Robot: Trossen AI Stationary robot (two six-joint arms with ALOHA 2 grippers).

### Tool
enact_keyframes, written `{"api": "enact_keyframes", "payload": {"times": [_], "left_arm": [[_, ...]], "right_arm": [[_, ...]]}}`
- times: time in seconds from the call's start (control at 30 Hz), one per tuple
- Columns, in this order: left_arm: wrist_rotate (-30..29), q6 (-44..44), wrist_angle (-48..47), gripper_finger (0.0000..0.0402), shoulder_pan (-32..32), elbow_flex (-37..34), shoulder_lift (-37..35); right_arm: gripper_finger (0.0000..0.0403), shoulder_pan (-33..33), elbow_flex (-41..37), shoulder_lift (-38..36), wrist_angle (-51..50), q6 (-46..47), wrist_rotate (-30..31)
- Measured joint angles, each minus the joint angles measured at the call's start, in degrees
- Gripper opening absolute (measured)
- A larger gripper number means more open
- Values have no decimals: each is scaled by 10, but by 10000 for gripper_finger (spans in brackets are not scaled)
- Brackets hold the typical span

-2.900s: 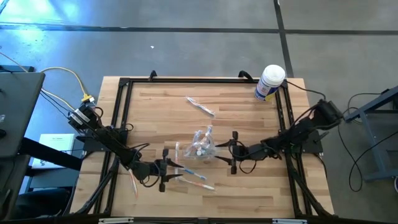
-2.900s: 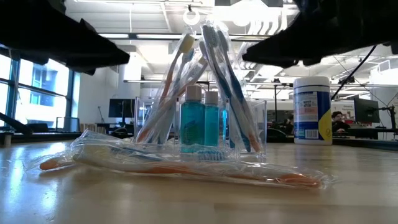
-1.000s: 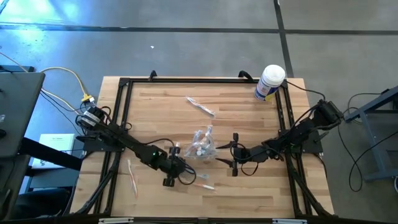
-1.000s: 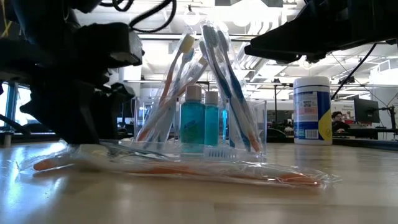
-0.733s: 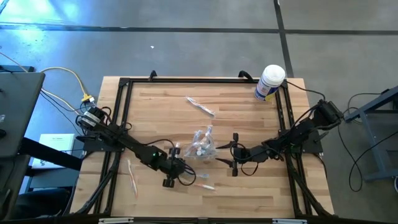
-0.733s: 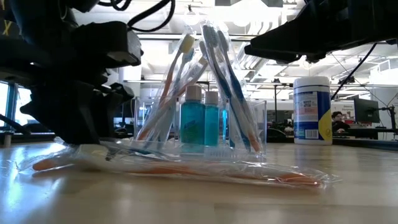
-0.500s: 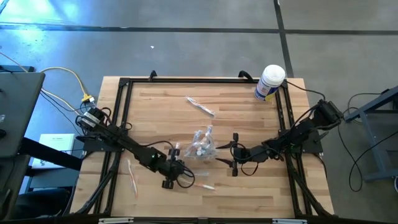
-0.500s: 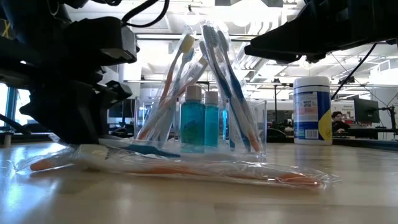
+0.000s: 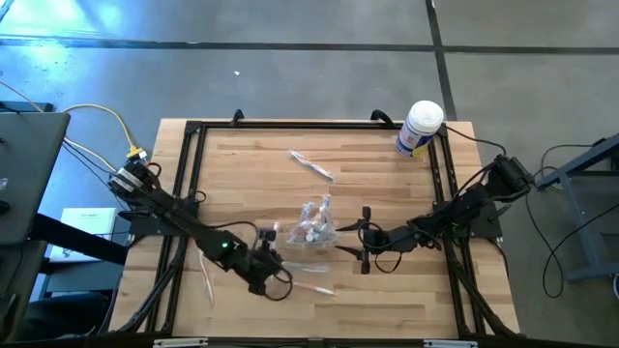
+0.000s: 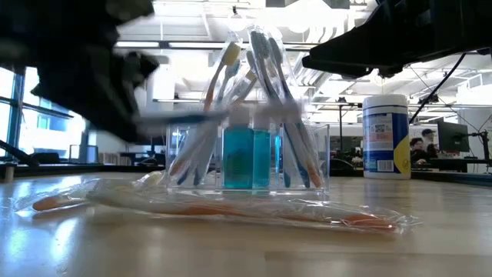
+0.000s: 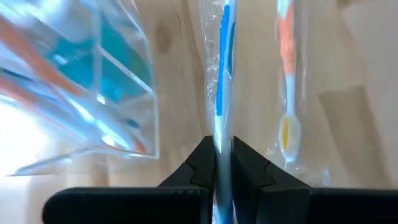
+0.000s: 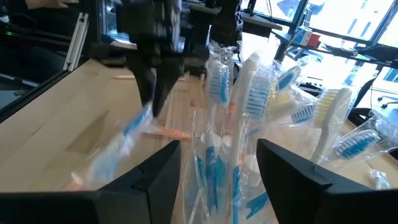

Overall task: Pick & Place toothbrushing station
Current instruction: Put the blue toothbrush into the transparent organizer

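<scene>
**Left claw pinches a wrapped blue toothbrush beside the clear station**

On the wooden table point(image 9: 387, 290), the left gripper point(image 11: 222, 163) has its two dark fingers point(image 11: 200, 163) pressed nearly together on a wrapped blue toothbrush point(image 11: 222, 74), the thin handle running straight up between the tips in the left wrist view. In the high view that gripper point(image 9: 263, 266) sits at about seven o'clock from the table's middle, just beside the toothbrushing station point(image 9: 312, 228), and the low view shows the brush as a blurred streak off the tabletop.

The station, a clear plastic holder, stands near the table's centre, upright, packed with wrapped toothbrushes leaning together and two teal bottles point(image 10: 246, 158) in the middle compartment. The left wrist view catches one glassy corner of it point(image 11: 93, 81) at ten o'clock from the held brush.

The right gripper point(image 12: 219, 163) waits at three o'clock of the station, its fingers point(image 12: 152, 177) spread wide with nothing between them, the cluster of brush heads directly ahead. In the high view it point(image 9: 364, 240) sits close to the holder but apart from it.

A wrapped orange toothbrush point(image 11: 285, 81) lies flat on the wood at five o'clock of the station. Another wrapped brush point(image 9: 311, 165) lies at twelve o'clock, and a white canister with blue label point(image 9: 420, 129) stands at the table's two o'clock corner.
</scene>
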Motion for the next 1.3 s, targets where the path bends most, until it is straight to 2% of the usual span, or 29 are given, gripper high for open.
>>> {"api": "enact_keyframes", "payload": {"times": [0.23, 0.33, 0.43, 0.53, 0.8, 1.07, 1.3], "left_arm": [[-87, 15, 43, 18, -53, 0, -72], [-131, 18, 130, 18, -64, 1, -82], [-148, -1, 225, 18, -64, 1, -79], [-145, 4, 291, 18, -59, -1, -78], [-133, 55, 397, 18, -45, -2, -68], [-93, 133, 557, 18, -24, -2, 20], [-84, 153, 607, 17, 0, -2, 64]], "right_arm": [[201, 2, 0, 0, 20, 0, 0], [201, 8, 0, 0, 33, -3, 0], [201, 17, 0, 0, 55, -6, 0], [201, 27, 0, 0, 93, -10, 0], [201, 72, 0, 0, 185, -86, -2], [201, 87, 0, 0, 206, -112, -2], [201, 86, 0, 0, 212, -114, -3]]}}
